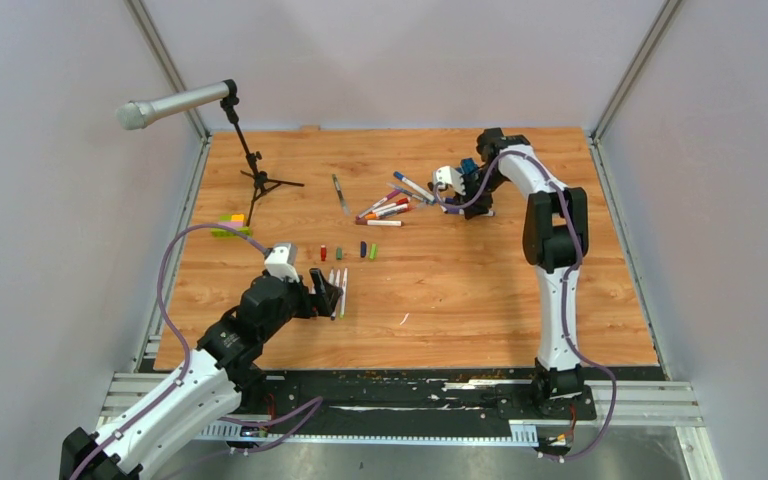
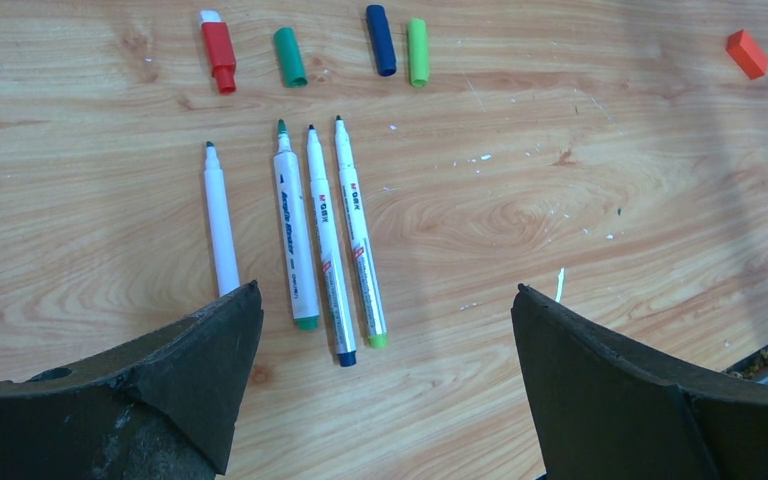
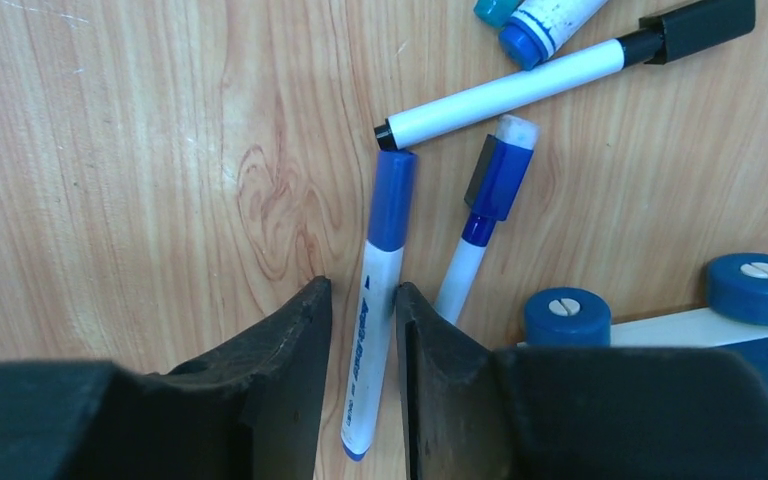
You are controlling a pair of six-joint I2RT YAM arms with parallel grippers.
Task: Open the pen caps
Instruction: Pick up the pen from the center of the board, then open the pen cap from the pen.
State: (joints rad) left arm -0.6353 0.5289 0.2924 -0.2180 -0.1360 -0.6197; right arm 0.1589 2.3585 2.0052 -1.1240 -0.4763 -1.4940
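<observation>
- Top external view showed the wooden table point(image 1: 460, 300) with a loose pile of capped pens point(image 1: 385, 208) at its far middle.
- Left gripper point(image 2: 385, 290) hung released, its jaws wide apart and holding nothing, just above a row of four uncapped pens point(image 2: 325, 240).
- Right gripper point(image 3: 362, 290) was low at the pile. Its jaws stood narrow on both sides of the white barrel of a blue-capped pen point(image 3: 375, 330). I could not tell whether they already pressed it.
- This pen lay flat on the table, and its blue cap point(image 3: 392, 205) was on, pointing away from the fingers.
- Four loose caps point(image 2: 289, 56) lay in a line beyond the uncapped pens.
- I judged the step to be taking the next pen. The next move called for a firm hold on the barrel and a lift, so that the other claw could pull the cap straight off.
</observation>
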